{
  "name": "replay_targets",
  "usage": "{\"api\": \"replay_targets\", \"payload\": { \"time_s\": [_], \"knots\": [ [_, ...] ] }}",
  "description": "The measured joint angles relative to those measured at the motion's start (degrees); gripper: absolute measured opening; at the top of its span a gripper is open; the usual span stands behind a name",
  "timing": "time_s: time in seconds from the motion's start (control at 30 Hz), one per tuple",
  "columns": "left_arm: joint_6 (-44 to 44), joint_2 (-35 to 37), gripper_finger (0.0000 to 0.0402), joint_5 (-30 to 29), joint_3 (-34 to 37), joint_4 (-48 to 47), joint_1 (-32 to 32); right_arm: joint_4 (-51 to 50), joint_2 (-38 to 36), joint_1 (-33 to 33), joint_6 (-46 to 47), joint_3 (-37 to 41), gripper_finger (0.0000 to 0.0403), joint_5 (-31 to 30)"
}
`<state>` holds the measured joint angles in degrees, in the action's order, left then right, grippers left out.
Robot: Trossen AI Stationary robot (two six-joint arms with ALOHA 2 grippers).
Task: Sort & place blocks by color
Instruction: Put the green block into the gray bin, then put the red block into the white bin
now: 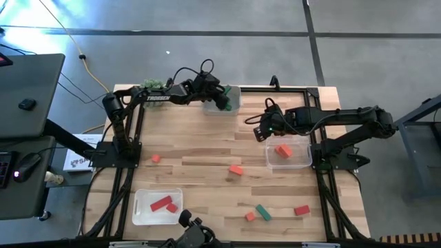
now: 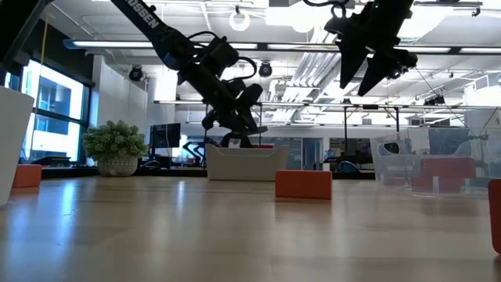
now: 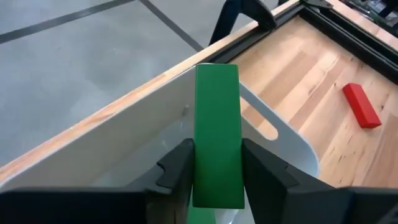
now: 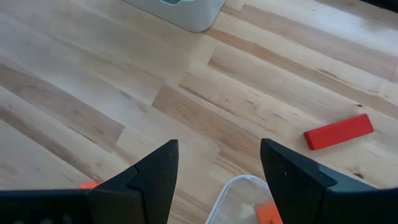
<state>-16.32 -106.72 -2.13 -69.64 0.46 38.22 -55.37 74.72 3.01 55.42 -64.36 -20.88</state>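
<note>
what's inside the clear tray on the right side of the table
One orange-coral block lies inside the clear tray. The right pincer, open and empty, hovers by the tray's corner and covers none of its floor.

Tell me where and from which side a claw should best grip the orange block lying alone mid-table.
Probably across the short width of the orange block, coming straight down from above: it lies flat, slightly angled, with bare wood on every side, so the fingers should straddle its long edges at the middle.

Three trays: grey (image 1: 236,96) at 12 o'clock, clear (image 1: 306,162) at 3 o'clock, white (image 1: 146,196) at 7 o'clock. Four red blocks (image 1: 302,210), four orange blocks (image 1: 236,169), two green blocks (image 1: 262,212). One potted plant (image 1: 153,84) at 11 o'clock.
</note>
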Motion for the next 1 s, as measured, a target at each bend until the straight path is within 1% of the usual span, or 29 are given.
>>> {"api": "replay_targets", "payload": {
  "time_s": [0.17,0.5,0.57,0.7,0.87,1.0],
  "knots": [
    [0.0,0.0,0.0126,0.0,0.0,-1.0,0.0,0.0,0.0,0.0,0.0,0.0,0.0216,1.0],
    [-0.4,0.0,0.0148,0.0,0.0,-1.1,0.0,-0.9,0.0,-0.3,-0.4,0.0,0.0216,6.6],
    [-1.2,0.2,0.0149,0.8,0.0,-1.2,0.0,-1.9,0.0,-0.9,-0.4,0.0,0.0216,7.7],
    [-0.9,1.8,0.0148,4.0,0.0,-0.4,0.1,-3.4,0.0,-3.5,1.4,0.0,0.0216,8.9],
    [1.7,5.3,0.0148,4.5,0.0,-0.4,-0.2,-3.5,0.0,-7.8,3.3,0.0,0.0216,11.2],
    [3.5,8.8,0.0148,4.5,0.0,-0.6,-1.3,-3.6,0.0,-11.2,4.1,0.0,0.0216,15.0]
  ]
}}
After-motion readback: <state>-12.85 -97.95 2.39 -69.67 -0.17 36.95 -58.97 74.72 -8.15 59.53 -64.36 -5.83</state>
